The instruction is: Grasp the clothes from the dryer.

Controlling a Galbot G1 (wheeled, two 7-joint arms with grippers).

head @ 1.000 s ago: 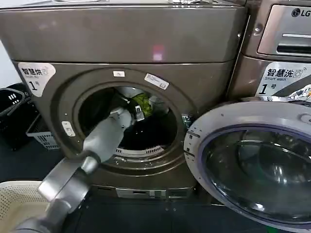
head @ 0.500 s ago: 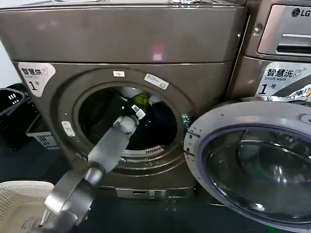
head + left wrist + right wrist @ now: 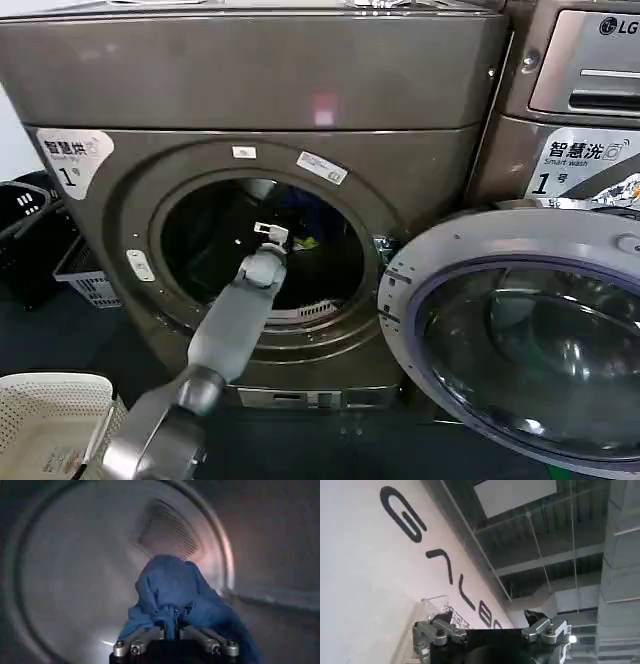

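One machine dominates our inspection: the bronze-brown dryer [image 3: 250,90], marked "1", with its glass door [image 3: 520,340] swung fully open to the robot's right. We note the neighbouring LG machine [image 3: 580,90] beside it and a cream laundry basket [image 3: 45,420] on the floor at lower left.

We find the left arm reaching through the porthole, its wrist level with the drum opening. In the left wrist view, the left gripper [image 3: 172,630] has its jaws drawn close together, pinching a gathered fold of the dark blue garment [image 3: 172,587], which hangs bunched directly ahead of the fingertips against the drum's rear wall. We judge the hold secure enough for withdrawal straight back along the arm's axis, out through the porthole. In the head view, only a small speck of lime-green cloth [image 3: 303,241] shows inside the drum, just beyond the wrist.

The right gripper [image 3: 492,630] is parked well away, pointing up toward a wall and ceiling, jaws spread and holding nothing.

Against the earlier frames, the left gripper has risen, and the lime-green and white items then visible near the wrist are now largely hidden.
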